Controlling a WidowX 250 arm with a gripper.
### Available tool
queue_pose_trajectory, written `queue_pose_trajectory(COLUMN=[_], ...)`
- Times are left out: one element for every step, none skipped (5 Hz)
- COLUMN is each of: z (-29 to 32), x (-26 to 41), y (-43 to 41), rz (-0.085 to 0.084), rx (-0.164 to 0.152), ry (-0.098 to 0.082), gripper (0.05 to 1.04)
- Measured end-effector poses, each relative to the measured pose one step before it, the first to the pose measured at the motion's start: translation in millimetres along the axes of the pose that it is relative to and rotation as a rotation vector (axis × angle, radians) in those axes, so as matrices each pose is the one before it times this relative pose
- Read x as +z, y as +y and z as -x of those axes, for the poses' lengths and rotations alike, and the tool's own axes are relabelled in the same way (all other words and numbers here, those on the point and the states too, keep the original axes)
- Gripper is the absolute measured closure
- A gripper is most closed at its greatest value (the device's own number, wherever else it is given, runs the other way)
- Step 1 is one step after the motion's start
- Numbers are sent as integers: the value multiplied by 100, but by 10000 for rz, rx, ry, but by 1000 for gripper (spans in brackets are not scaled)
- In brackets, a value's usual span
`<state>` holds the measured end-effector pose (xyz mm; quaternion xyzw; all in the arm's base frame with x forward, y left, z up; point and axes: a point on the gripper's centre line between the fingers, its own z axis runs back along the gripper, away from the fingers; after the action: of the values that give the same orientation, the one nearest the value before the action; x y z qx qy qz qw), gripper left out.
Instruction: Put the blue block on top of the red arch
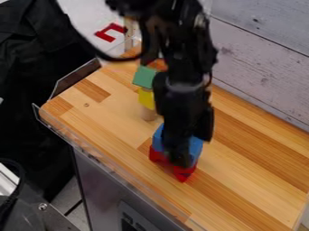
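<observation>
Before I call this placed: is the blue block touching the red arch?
Yes. The camera view shows no gap between the blue block and the red arch, though the tool covers the middle.

Striped wooden table (247, 167) with clear edging, pale plank wall (265, 54) behind, grey metal cabinet front (109, 189) below, tiled floor (73, 212), black cloth (36, 81) at left
</observation>
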<state>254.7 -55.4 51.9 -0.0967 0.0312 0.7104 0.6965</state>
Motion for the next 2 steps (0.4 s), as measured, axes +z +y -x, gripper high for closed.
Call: queue_pose_trajectory(z=[-32, 81], x=[3418, 1175], y=[-2709, -1408], rz=[89, -704], rx=[-1336, -1503], ry=[-902, -380], gripper=[83, 83])
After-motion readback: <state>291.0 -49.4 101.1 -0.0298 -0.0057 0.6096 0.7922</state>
